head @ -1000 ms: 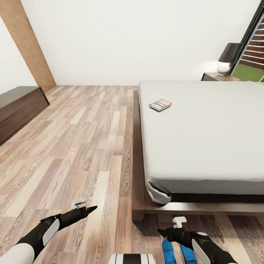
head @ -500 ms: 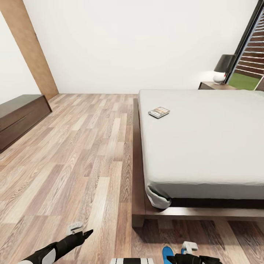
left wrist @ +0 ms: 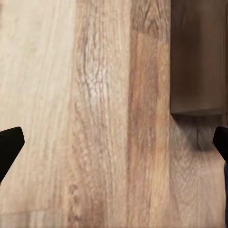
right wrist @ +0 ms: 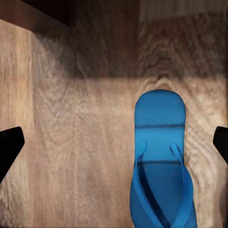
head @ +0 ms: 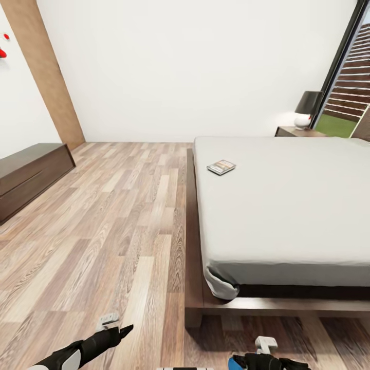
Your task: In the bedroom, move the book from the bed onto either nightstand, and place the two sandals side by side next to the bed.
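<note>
Head view: book (head: 221,167) flat on bed (head: 288,205), near its edge. R wrist: blue sandal (right wrist: 161,166) on floor (head: 103,221) beneath wide jaws; L jaws wide too.

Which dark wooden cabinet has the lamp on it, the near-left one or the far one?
The far nightstand beyond the bed, by the window, carries the lamp. The low cabinet along the left wall has none.

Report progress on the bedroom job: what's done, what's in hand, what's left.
Done: one blue sandal lies flat on the wood floor near the bed frame's corner; a second sandal can't be confirmed here. In hand: nothing; the left gripper and right gripper are open over the floor. Left: the book sits on the bed, not yet on the nightstand.
</note>
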